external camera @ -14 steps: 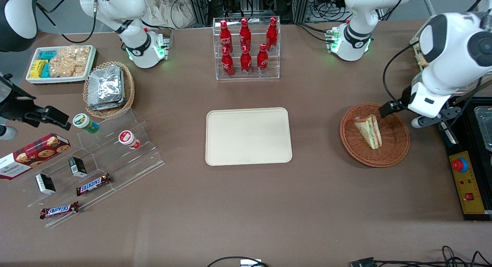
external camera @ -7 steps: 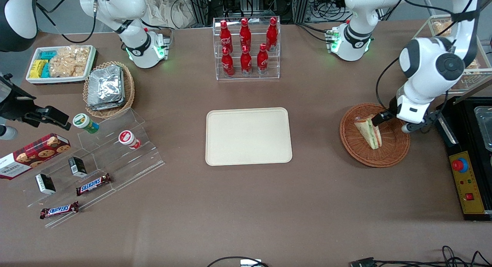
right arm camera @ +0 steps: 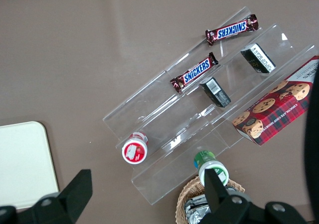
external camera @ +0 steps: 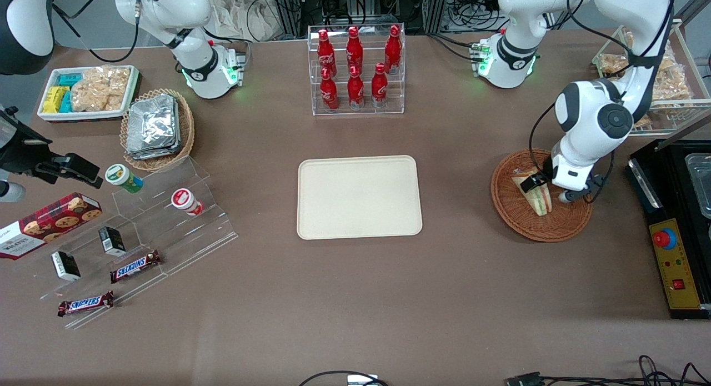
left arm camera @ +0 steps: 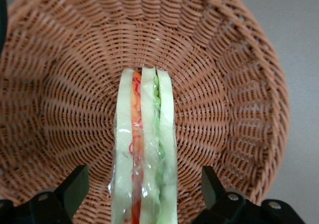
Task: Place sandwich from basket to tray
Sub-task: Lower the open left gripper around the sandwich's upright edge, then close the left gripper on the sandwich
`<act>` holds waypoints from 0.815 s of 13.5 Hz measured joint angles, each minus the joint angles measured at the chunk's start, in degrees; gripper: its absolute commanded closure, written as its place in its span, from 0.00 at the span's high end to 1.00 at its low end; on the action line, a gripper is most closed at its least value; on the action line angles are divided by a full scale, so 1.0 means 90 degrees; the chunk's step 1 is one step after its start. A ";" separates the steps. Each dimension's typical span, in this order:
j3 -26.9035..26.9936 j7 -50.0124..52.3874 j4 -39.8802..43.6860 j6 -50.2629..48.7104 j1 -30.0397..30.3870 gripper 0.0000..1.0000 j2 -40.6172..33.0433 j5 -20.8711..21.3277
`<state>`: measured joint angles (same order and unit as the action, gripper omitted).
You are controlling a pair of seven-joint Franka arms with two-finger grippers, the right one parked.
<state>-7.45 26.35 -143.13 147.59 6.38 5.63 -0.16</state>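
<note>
The sandwich (external camera: 537, 199), a white-bread wedge with green and red-pink filling in clear wrap, lies in the round reddish-brown wicker basket (external camera: 514, 214) toward the working arm's end of the table. The wrist view looks straight down on the sandwich (left arm camera: 144, 149) in the basket (left arm camera: 234, 84). My gripper (left arm camera: 144, 191) is low over the sandwich and open, one finger (left arm camera: 75, 186) on each side of the wedge, with a gap between each finger and the wrap. In the front view the gripper (external camera: 547, 189) hangs over the basket. The cream-beige tray (external camera: 359, 197) lies bare at the table's middle.
A clear rack of red cola bottles (external camera: 355, 69) stands farther from the camera than the tray. A black control box (external camera: 675, 264) with a red button sits beside the basket. A clear stepped stand (external camera: 139, 230) with snacks and a tan basket of foil packets (external camera: 155, 128) lie toward the parked arm's end.
The left arm came down over the basket, bringing the gripper over the sandwich. The sandwich and basket have not moved.
</note>
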 measured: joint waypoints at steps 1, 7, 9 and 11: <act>0.0000 0.0000 0.0000 0.0038 0.0000 1.00 0.0070 0.0000; 0.0000 0.0001 0.0001 0.0105 0.0000 0.25 0.0172 0.0000; 0.0000 0.0000 0.0001 0.0105 0.0000 0.22 0.0174 0.0000; 0.0000 0.0000 0.0001 0.0105 -0.0001 0.23 0.0173 0.0000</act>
<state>-7.46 26.35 -143.12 148.54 6.37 7.19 -0.16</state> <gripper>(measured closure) 0.577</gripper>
